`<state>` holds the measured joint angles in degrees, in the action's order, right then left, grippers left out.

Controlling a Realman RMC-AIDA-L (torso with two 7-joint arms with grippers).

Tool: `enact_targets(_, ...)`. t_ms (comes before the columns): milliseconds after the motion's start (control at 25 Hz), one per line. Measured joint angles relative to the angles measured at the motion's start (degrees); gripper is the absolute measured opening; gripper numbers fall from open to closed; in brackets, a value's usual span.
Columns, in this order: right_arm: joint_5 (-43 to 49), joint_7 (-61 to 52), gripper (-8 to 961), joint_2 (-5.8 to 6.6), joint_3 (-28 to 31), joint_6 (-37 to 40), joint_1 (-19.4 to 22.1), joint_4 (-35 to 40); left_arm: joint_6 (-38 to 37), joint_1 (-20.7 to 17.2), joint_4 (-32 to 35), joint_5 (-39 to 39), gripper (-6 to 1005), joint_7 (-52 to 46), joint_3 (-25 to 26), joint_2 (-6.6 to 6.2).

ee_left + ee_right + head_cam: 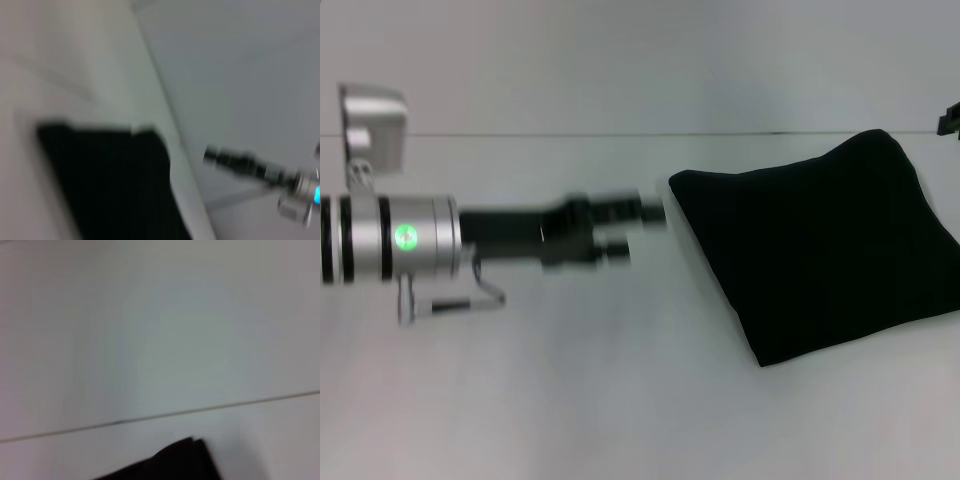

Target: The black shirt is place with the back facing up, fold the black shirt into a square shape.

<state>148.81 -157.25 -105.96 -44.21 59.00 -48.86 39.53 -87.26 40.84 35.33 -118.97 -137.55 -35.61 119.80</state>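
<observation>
The soft black fabric shirt (820, 245), already folded to a rough square, lies on the pale grey table (620, 400), on the robot's right. The left gripper (645, 228) is nearer, just beside its left edge, holding nothing; how far its fingers are open, I cannot tell. The right gripper (950, 120) is at the far right edge.

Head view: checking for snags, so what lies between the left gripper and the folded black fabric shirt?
Nothing: only a narrow strip of bare white table separates the left gripper from the black shirt, as the head view shows.
</observation>
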Motion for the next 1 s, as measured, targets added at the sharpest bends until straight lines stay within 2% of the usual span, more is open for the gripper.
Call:
enact_targets(80, -3.3, 2.5, 281, 1.49, 2.9, 5.4, 0.1, 0.2, -2.8, -0.1, -0.6, -2.9, 948, -2.3, -1.2, 0.5)
enact_targets(120, -3.9, 2.8, 294, 1.68, 3.5, 6.6, 0.3, 0.7, -3.1, -0.1, -1.4, -3.4, 948, -3.2, -2.0, 0.97)
enact_targets(320, -4.7, 3.1, 355, 1.85, 4.7, 8.3, 0.4, 1.3, 3.6, 1.1, -6.6, -3.7, 947, -5.9, -5.4, 3.97)
enact_targets(400, -4.8, 3.2, 456, 1.72, 4.7, 8.2, 0.3, 1.3, 7.8, 1.7, -8.3, -3.1, 947, -4.4, -7.3, 4.66)
enact_targets(520, -4.8, 3.7, 607, 1.48, 4.6, 7.5, 0.1, 1.2, 10.5, 2.4, -12.0, 1.3, 947, 4.8, -8.1, 4.97)
enact_targets(640, -4.9, 3.9, 661, 1.46, 5.0, 7.4, -0.1, 0.9, 12.0, 2.3, -15.9, 6.6, 947, 19.8, -7.5, 4.5)
enact_targets(720, -4.9, 3.9, 697, 1.48, 5.1, 7.6, -0.1, 0.9, 12.1, 2.2, -15.9, 6.9, 947, 21.8, -8.1, 4.1)
enact_targets(840, -5.0, 3.6, 715, 1.5, 5.1, 7.9, -0.1, 1.1, 11.9, 2.9, -14.5, 5.3, 946, 14.9, -11.2, 3.72)
enact_targets(1000, -5.1, 3.6, 715, 1.52, 5.2, 8.0, -0.1, 1.2, 15.5, 4.4, -14.8, 4.3, 946, 2.6, -13.2, 4.36)
